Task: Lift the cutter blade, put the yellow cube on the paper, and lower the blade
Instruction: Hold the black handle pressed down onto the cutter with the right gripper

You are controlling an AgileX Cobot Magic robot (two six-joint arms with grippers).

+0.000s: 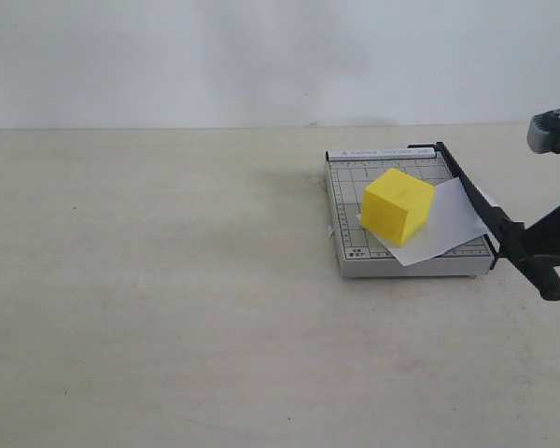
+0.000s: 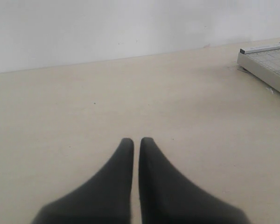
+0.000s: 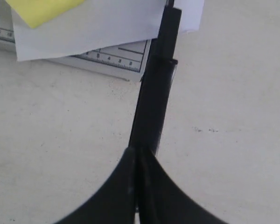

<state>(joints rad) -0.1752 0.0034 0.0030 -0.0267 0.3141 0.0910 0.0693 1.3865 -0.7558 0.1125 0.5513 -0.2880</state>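
The cutter blade (image 3: 154, 98) is partly raised above the grey base (image 1: 347, 210). Its handle end sits right at my right gripper (image 3: 137, 151), whose jaws are pressed together, pinching nothing. The yellow cube (image 1: 398, 205) sits on the paper (image 1: 453, 222). My left gripper (image 2: 136, 141) hovers over the table with its jaws pressed together too, well apart from the base.

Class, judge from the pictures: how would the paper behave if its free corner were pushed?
The paper looks thin, so it would probably buckle rather than slide stiffly. The cube sits on it and the blade crosses above it, so the cube likely pins it; a push may crease it.
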